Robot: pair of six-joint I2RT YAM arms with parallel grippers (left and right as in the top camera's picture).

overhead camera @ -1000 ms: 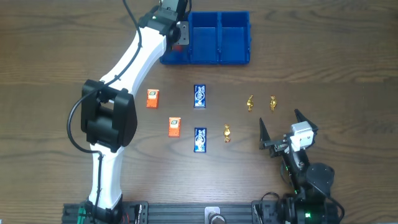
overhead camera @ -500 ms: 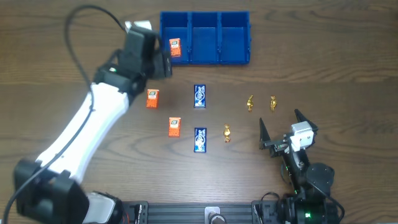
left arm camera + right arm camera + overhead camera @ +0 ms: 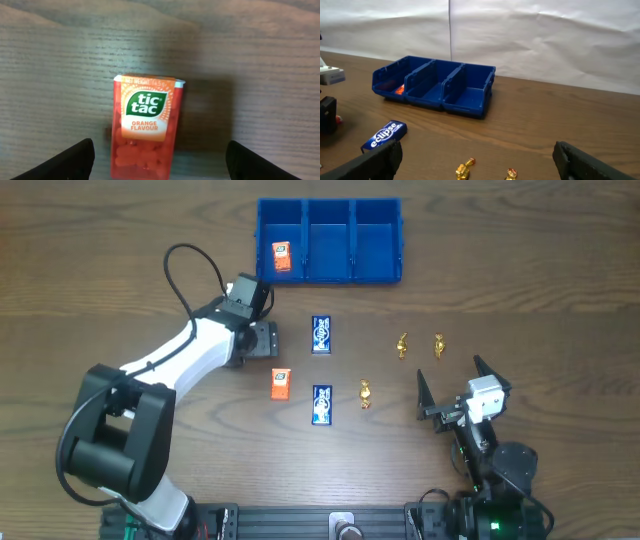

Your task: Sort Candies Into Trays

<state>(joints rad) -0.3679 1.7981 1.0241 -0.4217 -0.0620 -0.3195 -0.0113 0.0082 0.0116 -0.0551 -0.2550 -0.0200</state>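
Observation:
A blue three-compartment tray (image 3: 330, 277) stands at the back, with one orange candy box (image 3: 282, 256) in its left compartment. My left gripper (image 3: 256, 342) hangs open over a second orange box (image 3: 147, 127), which lies between its spread fingers (image 3: 70, 162), untouched. A third orange box (image 3: 281, 383) lies just in front of it. Two blue packs (image 3: 321, 335) (image 3: 321, 405) lie mid-table. Three gold candies (image 3: 402, 345) (image 3: 438, 345) (image 3: 366, 394) lie to their right. My right gripper (image 3: 447, 395) is open near the front right, holding nothing.
From the right wrist, the tray (image 3: 435, 85) stands far off, with a blue pack (image 3: 384, 135) and two gold candies (image 3: 464, 170) closer in. White sheeting hangs behind the table. Bare wood lies left of the left arm.
The left gripper left an orange box in the tray's left compartment, then swung back and down over the orange box on the table. The right arm has not moved.

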